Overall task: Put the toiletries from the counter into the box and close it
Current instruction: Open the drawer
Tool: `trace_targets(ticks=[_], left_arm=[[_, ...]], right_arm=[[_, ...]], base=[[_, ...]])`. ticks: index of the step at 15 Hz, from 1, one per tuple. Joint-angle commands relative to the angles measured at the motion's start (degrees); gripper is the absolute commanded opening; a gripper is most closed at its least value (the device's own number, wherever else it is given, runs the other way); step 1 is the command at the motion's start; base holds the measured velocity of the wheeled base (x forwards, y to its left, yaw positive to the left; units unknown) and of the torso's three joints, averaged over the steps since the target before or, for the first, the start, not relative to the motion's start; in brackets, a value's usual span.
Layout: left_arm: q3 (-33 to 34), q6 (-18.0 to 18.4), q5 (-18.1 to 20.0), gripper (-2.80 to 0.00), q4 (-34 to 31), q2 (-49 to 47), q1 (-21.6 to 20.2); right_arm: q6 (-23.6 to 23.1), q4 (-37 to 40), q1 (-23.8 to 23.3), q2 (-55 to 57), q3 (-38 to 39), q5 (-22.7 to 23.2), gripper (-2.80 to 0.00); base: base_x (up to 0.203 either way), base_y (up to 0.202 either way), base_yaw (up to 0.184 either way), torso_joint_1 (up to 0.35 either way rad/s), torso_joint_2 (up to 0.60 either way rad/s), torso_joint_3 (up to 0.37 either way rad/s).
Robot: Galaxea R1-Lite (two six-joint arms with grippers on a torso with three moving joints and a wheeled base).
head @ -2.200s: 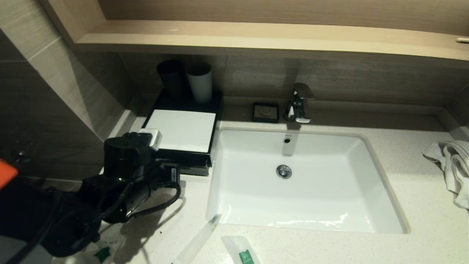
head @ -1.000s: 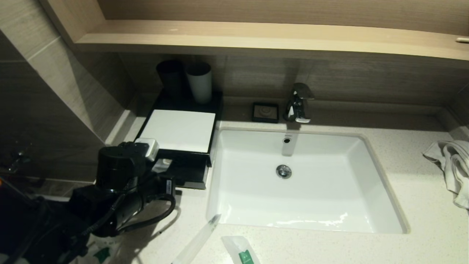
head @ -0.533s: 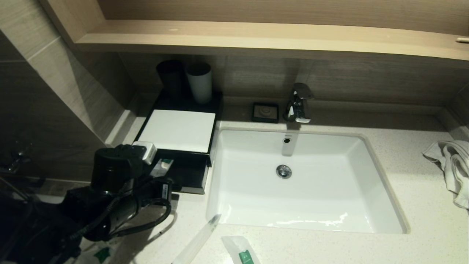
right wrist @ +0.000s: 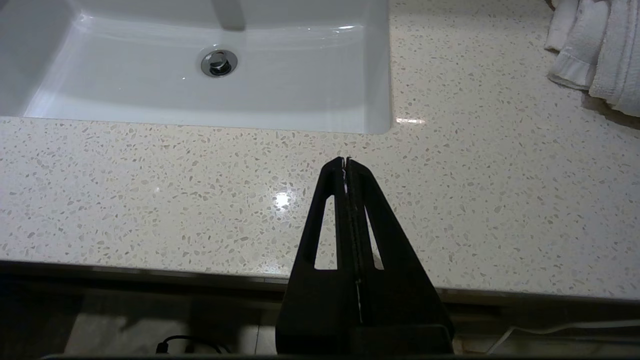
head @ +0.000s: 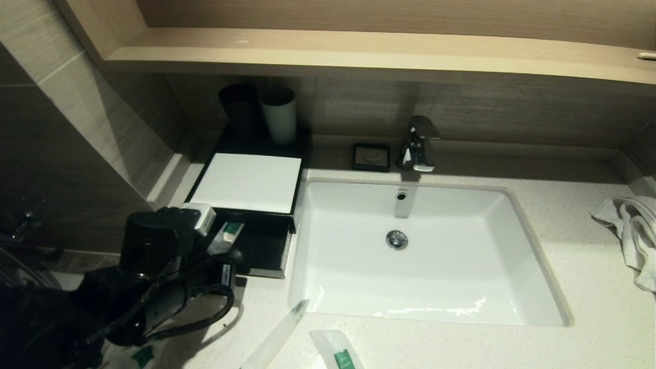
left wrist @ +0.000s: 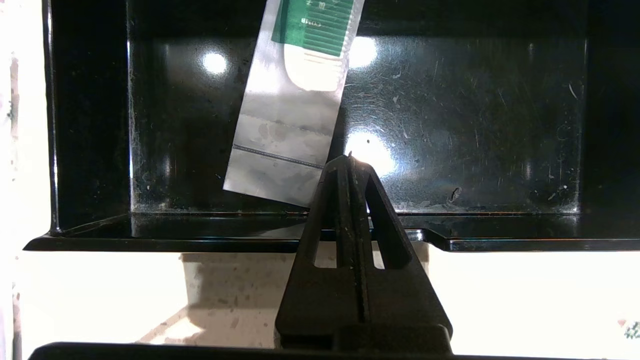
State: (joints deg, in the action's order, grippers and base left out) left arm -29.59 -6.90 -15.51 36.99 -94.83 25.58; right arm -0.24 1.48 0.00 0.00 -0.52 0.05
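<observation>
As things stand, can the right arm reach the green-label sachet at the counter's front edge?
Probably yes. The right claw hangs shut over bare counter, and nothing shows between it and the sachet; the left claw works at the drawer.

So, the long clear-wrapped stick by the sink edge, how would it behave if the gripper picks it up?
The stick looks thin and long, so it is probably light and may bend or sag if it is held at one end. Its clear wrap seems smooth and may slip between the fingers. It lies flat on the counter, so getting under it could be hard.

Two cups, four toiletries.
</observation>
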Motion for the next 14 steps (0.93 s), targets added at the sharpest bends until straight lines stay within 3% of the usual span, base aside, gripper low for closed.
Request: trace_targets(ticks=[1, 14], left_arm=[[0.31, -0.04, -0.05, -2.80, -0.26, 0.96, 0.08], [3.22, -0.04, -0.04, -2.80, -1.92, 3.72, 0.09]], right_arm=[[-0.02, 0.02, 0.00, 0.00, 0.00, -0.01, -2.80], [-0.02, 0.02, -0.01, 0.00, 0.00, 0.03, -2.80]], base=[[0.000, 0.000, 0.000, 0.000, 0.00, 0.000], [0.000, 0.000, 0.000, 0.000, 0.00, 0.000]])
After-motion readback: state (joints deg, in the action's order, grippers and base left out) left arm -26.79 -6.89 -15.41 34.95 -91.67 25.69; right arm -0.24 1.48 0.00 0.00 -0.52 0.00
